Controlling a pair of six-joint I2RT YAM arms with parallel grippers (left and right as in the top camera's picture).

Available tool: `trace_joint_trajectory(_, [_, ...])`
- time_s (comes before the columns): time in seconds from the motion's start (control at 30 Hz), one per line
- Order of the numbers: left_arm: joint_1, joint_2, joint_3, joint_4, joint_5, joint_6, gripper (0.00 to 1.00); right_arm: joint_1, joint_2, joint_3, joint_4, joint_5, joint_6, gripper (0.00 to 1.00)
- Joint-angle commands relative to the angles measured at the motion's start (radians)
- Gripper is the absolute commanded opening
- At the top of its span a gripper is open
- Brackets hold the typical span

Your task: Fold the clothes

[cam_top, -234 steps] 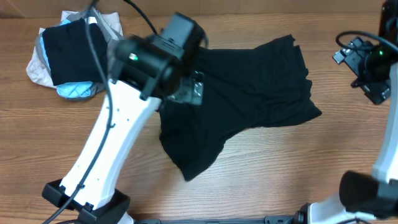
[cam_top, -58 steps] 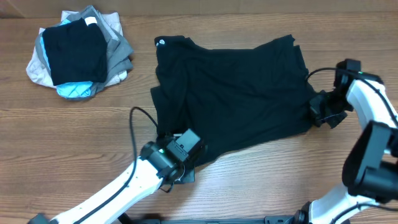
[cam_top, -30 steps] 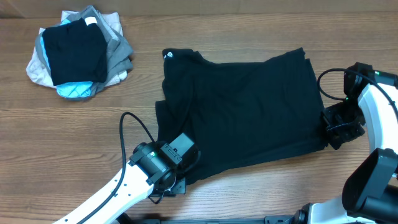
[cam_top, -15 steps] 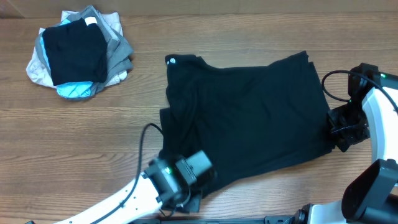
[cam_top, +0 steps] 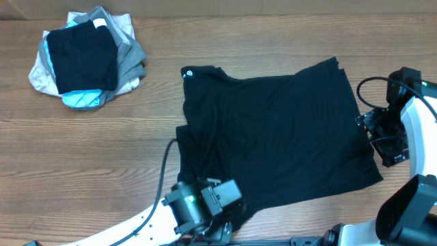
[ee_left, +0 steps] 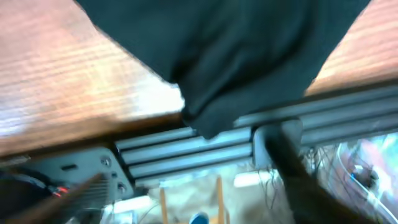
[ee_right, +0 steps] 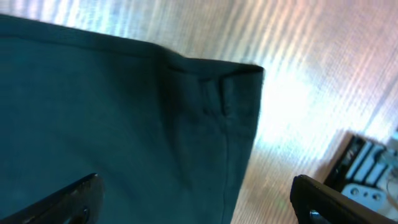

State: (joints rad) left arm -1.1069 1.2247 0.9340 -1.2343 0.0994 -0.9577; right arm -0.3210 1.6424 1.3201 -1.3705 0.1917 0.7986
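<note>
Shirt (cam_top: pixel 273 137) slid nearer; only left wrist shows it overhanging the table (ee_left: pixel 56 81)

The shirt (cam_top: pixel 273 130) is plain black, with a tiny round white logo (cam_top: pixel 188 73) at its 10 o'clock corner; the table (cam_top: pixel 89 150) is warm brown wood with fine grain. At 10 o'clock the pile (cam_top: pixel 82 58) shows black on top, then grey, beige and light blue; the left arm (cam_top: pixel 140 229) and right arm (cam_top: pixel 418 126) are white with black parts.
</note>
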Motion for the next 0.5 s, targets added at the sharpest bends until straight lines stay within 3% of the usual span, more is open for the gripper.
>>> trace_joint_trajectory(0.0, [0.087, -0.010, 0.071, 0.002, -0.162, 0.042, 1.00, -0.004, -0.025, 0.014, 0.013, -0.059, -0.075, 1.00])
trace_joint_trajectory(0.13, [0.269, -0.007, 0.072, 0.030, -0.174, 0.164, 1.00, -0.004, -0.025, 0.014, 0.023, -0.066, -0.095, 1.00])
trace_joint_trajectory(0.3, [0.531, 0.026, 0.061, 0.126, -0.029, 0.409, 0.99, -0.004, -0.025, 0.014, 0.027, -0.076, -0.097, 1.00])
trace_joint_trajectory(0.47, [0.754, 0.112, 0.062, 0.201, 0.029, 0.512, 0.96, -0.004, -0.025, 0.014, 0.034, -0.089, -0.101, 1.00])
